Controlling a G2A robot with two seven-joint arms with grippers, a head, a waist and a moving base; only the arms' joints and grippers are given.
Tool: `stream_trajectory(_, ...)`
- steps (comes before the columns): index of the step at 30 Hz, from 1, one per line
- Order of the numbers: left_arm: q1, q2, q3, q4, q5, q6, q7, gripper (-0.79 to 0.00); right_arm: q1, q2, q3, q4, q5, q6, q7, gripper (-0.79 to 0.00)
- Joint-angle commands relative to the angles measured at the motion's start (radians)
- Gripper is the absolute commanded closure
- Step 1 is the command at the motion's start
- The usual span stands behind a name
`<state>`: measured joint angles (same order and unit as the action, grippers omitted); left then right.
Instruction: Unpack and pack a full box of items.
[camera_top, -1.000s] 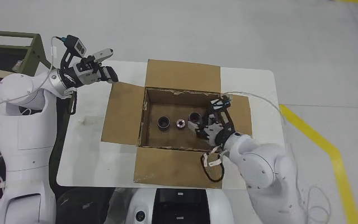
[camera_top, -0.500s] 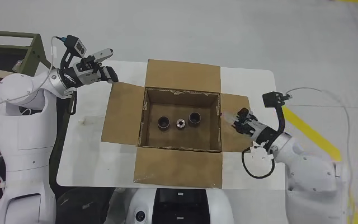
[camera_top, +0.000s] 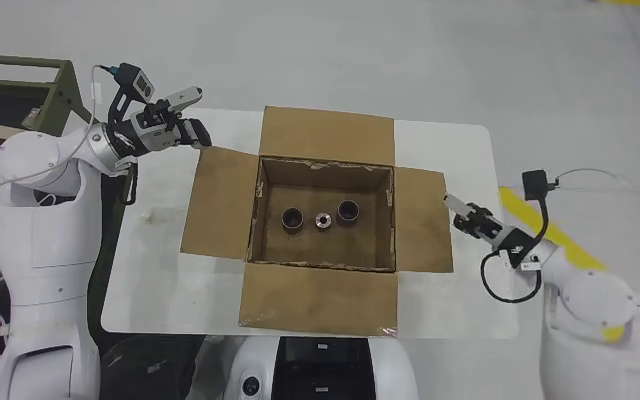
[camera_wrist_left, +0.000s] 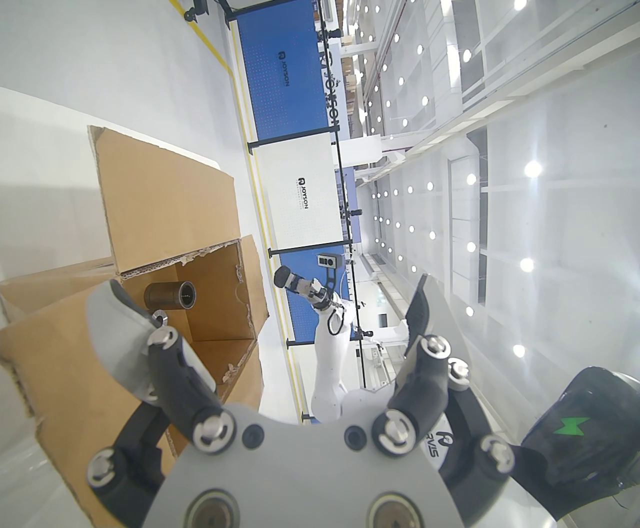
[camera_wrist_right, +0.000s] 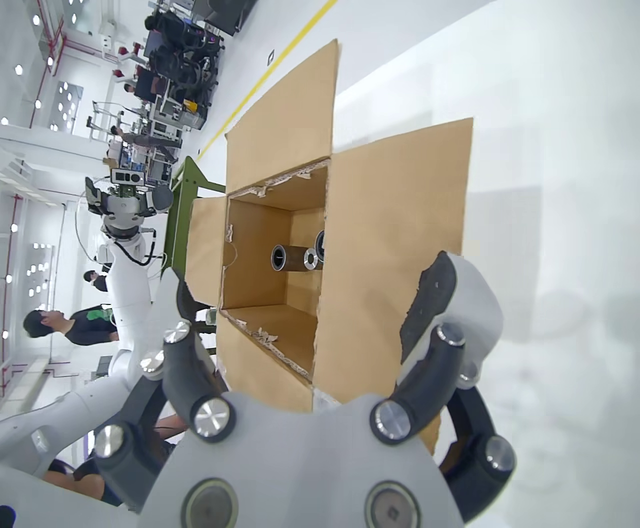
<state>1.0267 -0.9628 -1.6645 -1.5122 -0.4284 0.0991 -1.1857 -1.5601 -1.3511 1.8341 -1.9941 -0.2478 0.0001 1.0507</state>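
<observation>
Three cylinders (camera_top: 321, 220) are sitting in the open box (camera_top: 325, 133) on the desk (camera_top: 150, 260); whether they are still to be unpacked or already repacked, I cannot tell. The left gripper (camera_top: 194, 117) and right gripper (camera_top: 460, 212) are hovering outside it, fingers apart, empty.

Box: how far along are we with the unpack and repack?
Done: the box stands open, all four flaps spread out. In hand: nothing; the left pincer and right pincer are both open and empty, outside the box. Remaining: three cylinders sit inside; whether they await removal or are repacked, I cannot tell.
</observation>
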Motion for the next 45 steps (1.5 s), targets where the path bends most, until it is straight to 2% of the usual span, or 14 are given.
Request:
stream_trajectory(1,0.000,0.000,0.000,0.000,0.000,0.000,0.000,-0.785,-0.001,0.004,0.012,0.027,0.000,0.002,-0.009,-0.785)
stream_trajectory(12,0.000,0.000,0.000,0.000,0.000,0.000,0.000,-0.785,0.010,0.032,0.020,0.181,0.024,-0.029,0.051,-0.785)
stream_trajectory(19,0.000,0.000,0.000,0.000,0.000,0.000,0.000,-0.785,0.009,0.045,0.004,0.223,0.091,-0.068,0.097,-0.785)
stream_trajectory(27,0.000,0.000,0.000,0.000,0.000,0.000,0.000,-0.785,0.010,0.059,-0.036,0.207,0.187,-0.111,0.157,-0.785)
stream_trajectory(45,0.000,0.000,0.000,0.000,0.000,0.000,0.000,-0.785,-0.043,0.089,-0.035,0.013,0.251,-0.117,0.106,-0.785)
